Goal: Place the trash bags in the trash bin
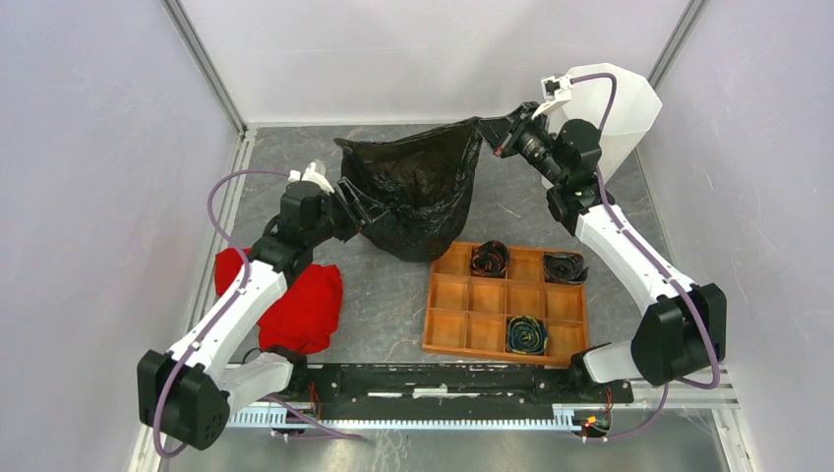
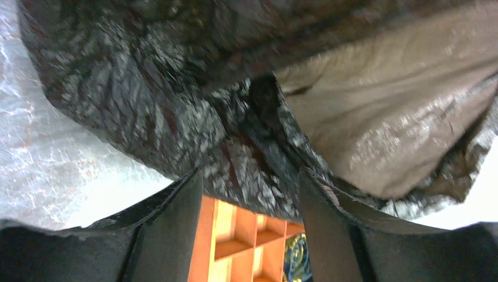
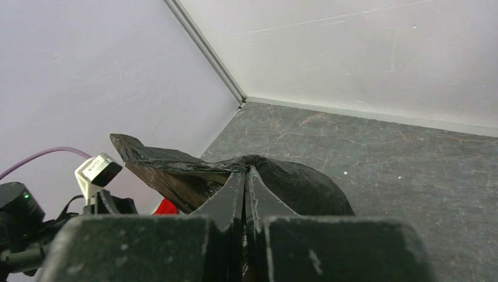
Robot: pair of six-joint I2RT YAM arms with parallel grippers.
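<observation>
Your right gripper [image 3: 244,194] has its jaws pinched tight on the trash bag [image 1: 418,192] rim. Your left gripper [image 1: 356,202] is closing on the opposite rim, bag stretched open above the bench [image 1: 384,295]. Trash bin [image 1: 620,113] stands far right, behind the right arm.

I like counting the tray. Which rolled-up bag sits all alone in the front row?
The roll in the tray's near row, toward the right. The other two sit in the far row.
</observation>
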